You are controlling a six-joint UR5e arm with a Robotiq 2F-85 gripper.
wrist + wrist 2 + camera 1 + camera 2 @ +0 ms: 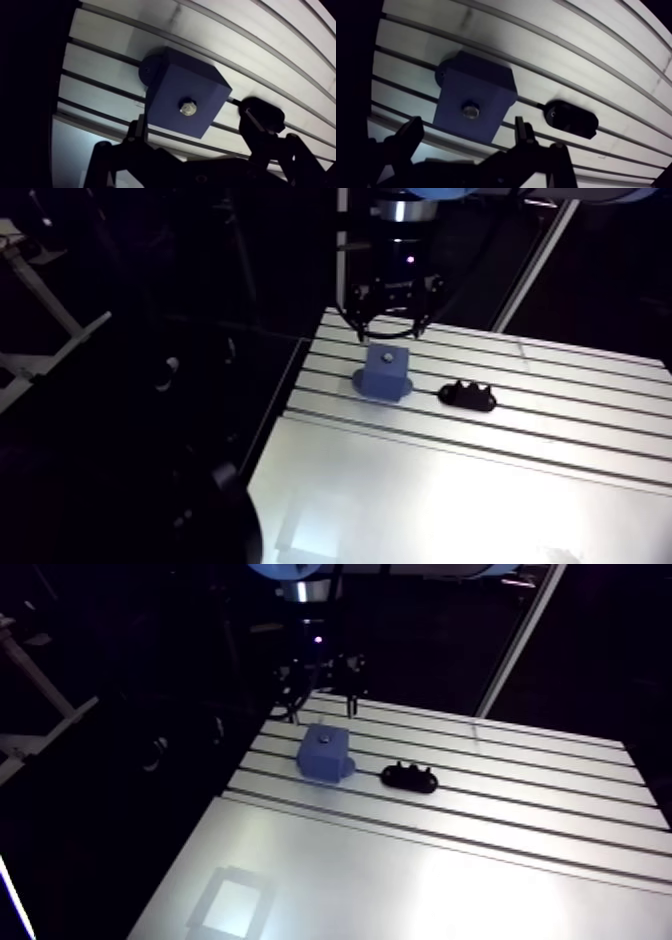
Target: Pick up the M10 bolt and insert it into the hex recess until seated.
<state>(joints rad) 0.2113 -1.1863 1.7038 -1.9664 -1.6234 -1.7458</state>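
A blue block stands on the slotted aluminium table. The metal head of the M10 bolt shows in the recess in the block's top face, upright and standing proud of it. My gripper hangs a little above the block, clear of it. Its two dark fingers are spread wide to either side of the block's top and hold nothing, so it is open. In the arm view the gripper sits just behind and above the block.
A small black ridged holder lies on the table just to the right of the block. The table's left edge runs close beside the block, with dark space beyond it.
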